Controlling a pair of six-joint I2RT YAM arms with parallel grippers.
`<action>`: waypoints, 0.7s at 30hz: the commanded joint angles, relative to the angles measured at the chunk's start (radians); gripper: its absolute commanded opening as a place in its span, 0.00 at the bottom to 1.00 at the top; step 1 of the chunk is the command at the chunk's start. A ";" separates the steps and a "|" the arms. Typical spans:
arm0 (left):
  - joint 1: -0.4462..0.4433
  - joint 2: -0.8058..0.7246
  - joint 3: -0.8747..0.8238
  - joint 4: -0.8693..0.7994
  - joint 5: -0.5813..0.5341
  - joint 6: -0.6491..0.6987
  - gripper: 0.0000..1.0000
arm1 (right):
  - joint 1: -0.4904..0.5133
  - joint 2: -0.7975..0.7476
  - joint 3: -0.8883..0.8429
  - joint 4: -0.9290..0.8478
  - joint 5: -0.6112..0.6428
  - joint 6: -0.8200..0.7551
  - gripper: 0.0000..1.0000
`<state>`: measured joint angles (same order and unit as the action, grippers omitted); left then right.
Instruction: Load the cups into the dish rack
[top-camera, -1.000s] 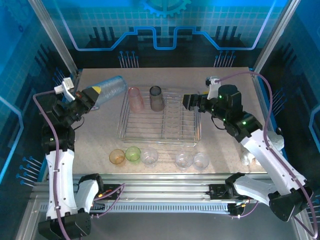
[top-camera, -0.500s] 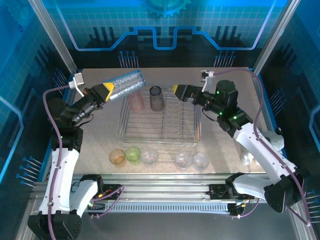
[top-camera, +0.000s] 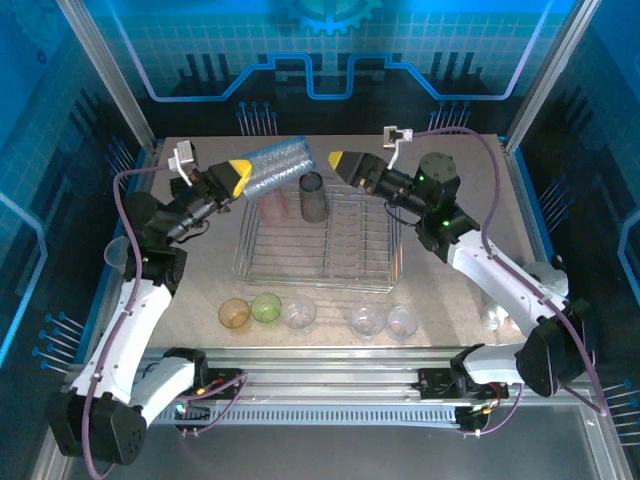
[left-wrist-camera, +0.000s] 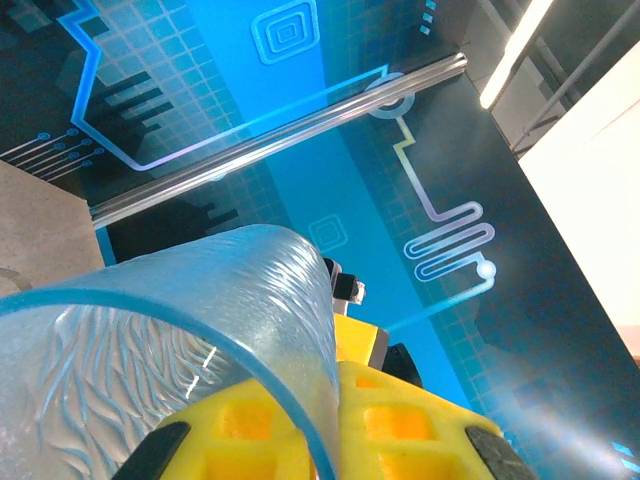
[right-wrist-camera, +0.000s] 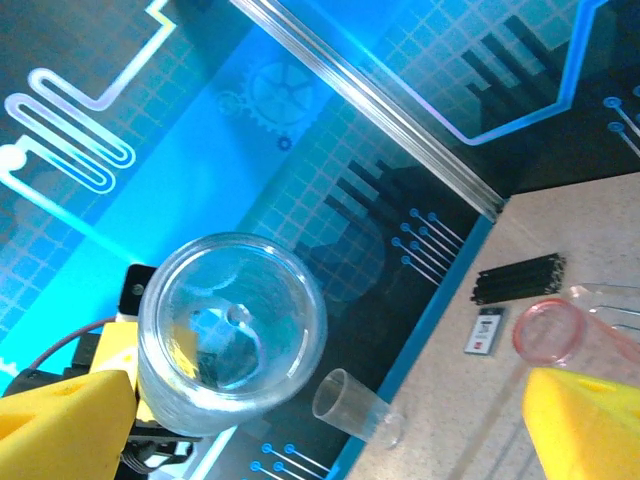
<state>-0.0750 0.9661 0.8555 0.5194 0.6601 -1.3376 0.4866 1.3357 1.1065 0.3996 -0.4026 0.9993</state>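
A clear ribbed tumbler (top-camera: 280, 163) is clamped tight in the left gripper (top-camera: 243, 172) and held sideways in the air near the dish rack's (top-camera: 320, 245) far left corner. The right gripper (top-camera: 345, 163) is spread wide, empty, and faced toward its base. A pink cup (top-camera: 272, 203) and a smoky grey cup (top-camera: 313, 196) are stood in the rack. The speckled beige tabletop (top-camera: 190, 270) is walled by blue circuit-patterned panels (top-camera: 400, 50).

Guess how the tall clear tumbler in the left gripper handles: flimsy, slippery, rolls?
Likely light and thin-walled: the clear tumbler is see-through, so a hard squeeze could flex it. Its rippled wall probably aids grip; the left gripper holds it sideways in the air. Being round, it would likely roll if laid on its side.
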 joint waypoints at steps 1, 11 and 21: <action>-0.024 0.030 0.025 0.084 -0.023 -0.021 0.00 | 0.037 0.056 0.041 0.119 -0.020 0.048 1.00; -0.051 0.062 0.036 0.084 -0.022 -0.025 0.00 | 0.056 0.195 0.119 0.227 -0.105 0.105 1.00; -0.054 0.073 0.031 0.084 -0.022 -0.015 0.00 | 0.064 0.265 0.188 0.221 -0.158 0.122 0.98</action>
<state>-0.1211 1.0351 0.8555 0.5301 0.6472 -1.3380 0.5369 1.5768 1.2533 0.5781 -0.5278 1.1072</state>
